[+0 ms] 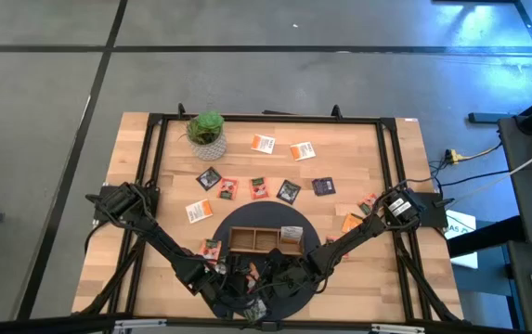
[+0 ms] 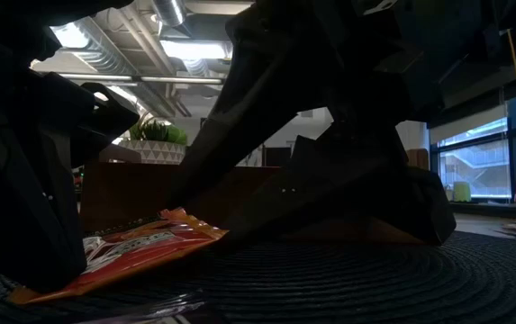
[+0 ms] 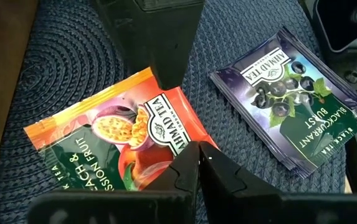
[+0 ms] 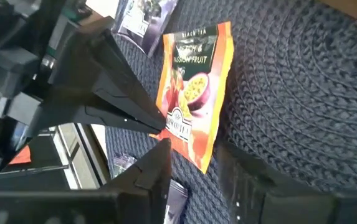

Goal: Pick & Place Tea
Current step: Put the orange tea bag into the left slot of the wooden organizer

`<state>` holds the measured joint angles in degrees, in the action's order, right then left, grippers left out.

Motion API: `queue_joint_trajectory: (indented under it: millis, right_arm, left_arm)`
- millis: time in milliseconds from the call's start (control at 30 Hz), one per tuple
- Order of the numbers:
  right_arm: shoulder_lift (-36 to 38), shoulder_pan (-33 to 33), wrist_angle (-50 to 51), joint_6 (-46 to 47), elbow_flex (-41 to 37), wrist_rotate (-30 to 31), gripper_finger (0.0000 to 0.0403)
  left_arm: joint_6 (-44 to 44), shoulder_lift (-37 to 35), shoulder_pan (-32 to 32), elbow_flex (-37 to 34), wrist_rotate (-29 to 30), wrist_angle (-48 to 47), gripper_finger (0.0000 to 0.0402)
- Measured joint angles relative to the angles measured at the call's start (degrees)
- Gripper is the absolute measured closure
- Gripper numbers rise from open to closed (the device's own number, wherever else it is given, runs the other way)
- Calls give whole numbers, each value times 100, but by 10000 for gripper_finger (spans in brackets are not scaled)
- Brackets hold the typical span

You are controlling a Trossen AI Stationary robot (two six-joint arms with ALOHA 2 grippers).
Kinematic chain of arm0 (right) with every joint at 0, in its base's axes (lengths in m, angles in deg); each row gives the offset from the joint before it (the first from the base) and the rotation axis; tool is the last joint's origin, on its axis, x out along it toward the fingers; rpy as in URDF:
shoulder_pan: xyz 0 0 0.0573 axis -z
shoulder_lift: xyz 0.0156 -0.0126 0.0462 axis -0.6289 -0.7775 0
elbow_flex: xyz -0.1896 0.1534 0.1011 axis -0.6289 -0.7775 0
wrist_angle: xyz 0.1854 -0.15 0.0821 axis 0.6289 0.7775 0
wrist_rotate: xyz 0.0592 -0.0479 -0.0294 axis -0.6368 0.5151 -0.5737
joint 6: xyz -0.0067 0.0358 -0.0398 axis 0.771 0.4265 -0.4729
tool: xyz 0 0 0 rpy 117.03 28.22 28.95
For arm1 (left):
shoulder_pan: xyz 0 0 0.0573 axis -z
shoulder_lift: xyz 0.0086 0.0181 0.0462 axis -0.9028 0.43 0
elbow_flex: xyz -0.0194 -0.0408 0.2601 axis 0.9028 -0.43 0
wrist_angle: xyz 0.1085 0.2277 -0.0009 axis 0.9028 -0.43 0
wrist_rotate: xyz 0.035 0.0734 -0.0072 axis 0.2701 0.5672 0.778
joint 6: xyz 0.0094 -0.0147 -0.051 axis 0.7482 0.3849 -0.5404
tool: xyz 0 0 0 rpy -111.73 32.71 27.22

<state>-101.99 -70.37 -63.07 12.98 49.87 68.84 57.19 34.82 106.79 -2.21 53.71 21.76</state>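
An orange peach-and-passion-fruit tea packet (image 3: pixel 116 137) lies on the dark woven mat (image 3: pixel 60 56) in front of the wooden tray (image 1: pixel 247 232). My left gripper (image 3: pixel 198 163) is shut on it. My right gripper (image 4: pixel 200 167) is open, one finger on either side of the packet's near end (image 4: pixel 197 152). In the low view the packet (image 2: pixel 131 247) is tilted, one end up and the other on the mat. A purple blackcurrant packet (image 3: pixel 290 106) lies flat beside it. My left gripper pinches the orange packet's red-printed edge (image 3: pixel 187 140) between its two fingers, slanting down at it. That side of the packet is raised; the opposite end (image 2: pixel 32 290) rests on the mat. Whether my right gripper's fingers touch the packet, I cannot tell.
Several more tea packets (image 1: pixel 264 143) lie spread on the wooden table beyond the mat, and a small potted plant (image 1: pixel 206 130) stands at the far left. The tray holds a packet (image 1: pixel 291 234) in its right part. Both arms crowd the mat's near edge.
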Motion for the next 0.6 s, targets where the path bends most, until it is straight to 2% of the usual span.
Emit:
queue_joint_trajectory:
  millis: [333,600]
  right_arm:
    - [0,27,12,-22,0,-69,394]
    - [1,27,-10,-13,-2,-67,398]
  left_arm:
    - [-9,2,0,0,0,7,390]
    - [-16,-95,-2,-13,-96,-34,395]
